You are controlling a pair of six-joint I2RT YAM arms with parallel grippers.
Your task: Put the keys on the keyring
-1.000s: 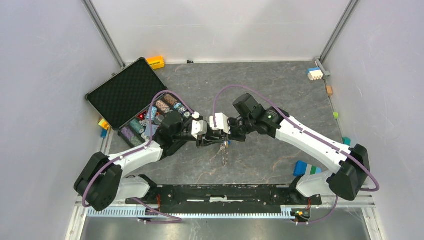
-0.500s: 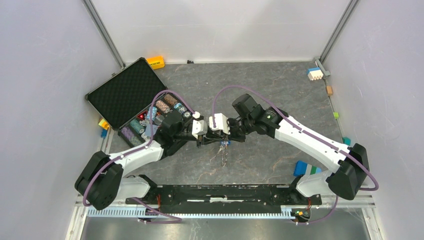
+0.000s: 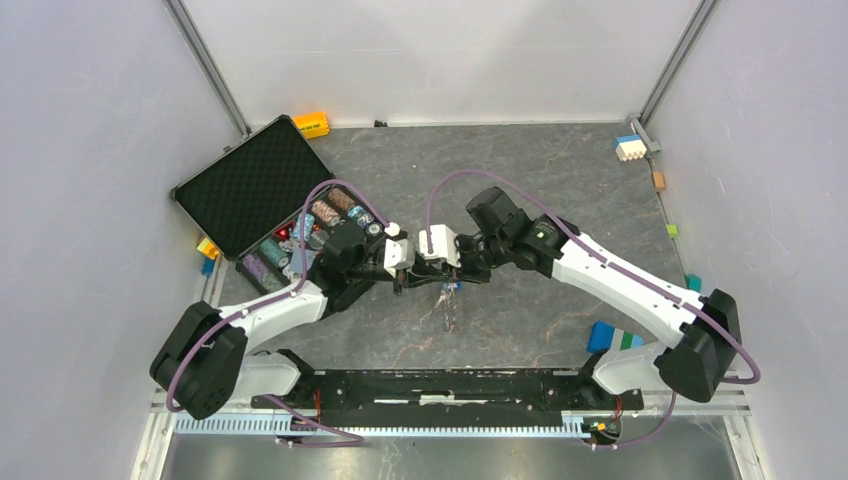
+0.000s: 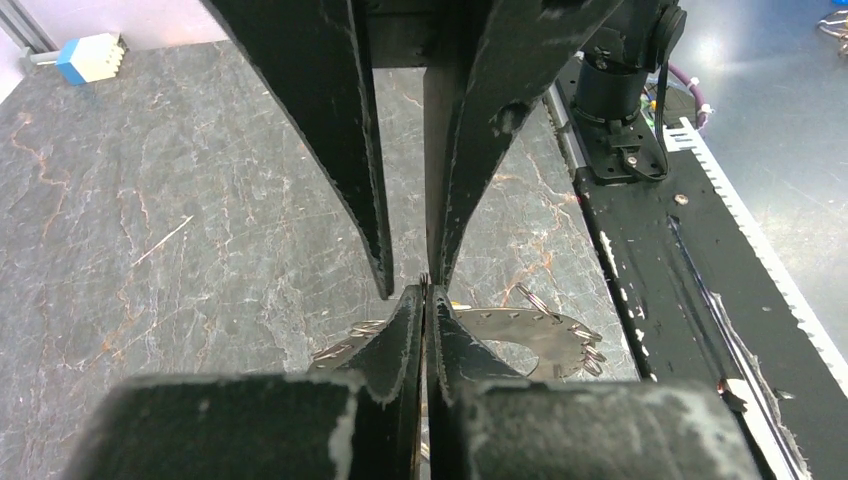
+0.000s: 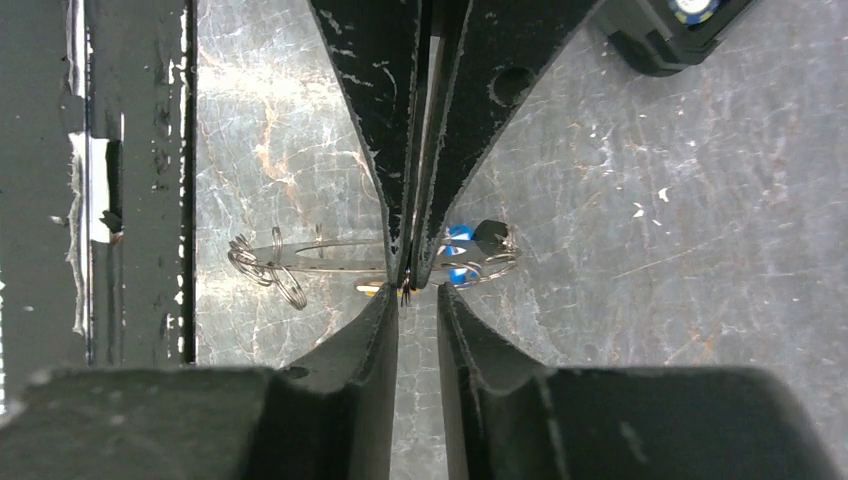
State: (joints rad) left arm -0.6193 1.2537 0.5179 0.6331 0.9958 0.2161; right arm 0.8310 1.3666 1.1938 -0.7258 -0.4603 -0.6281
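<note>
Tightly closed, left end effector (image 4: 424, 300) pinches keyring (image 3: 447, 308); right end effector (image 5: 417, 297) slightly parted.

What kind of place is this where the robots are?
Probably a robot test booth in a lab: plain white walls box in a grey table, two robot arms are bolted along its near edge, and a case of poker chips and toy blocks lie about.

Grey marbled table (image 3: 520, 170): open black case (image 3: 250, 185) back left, blue block (image 3: 602, 336) near right.
</note>
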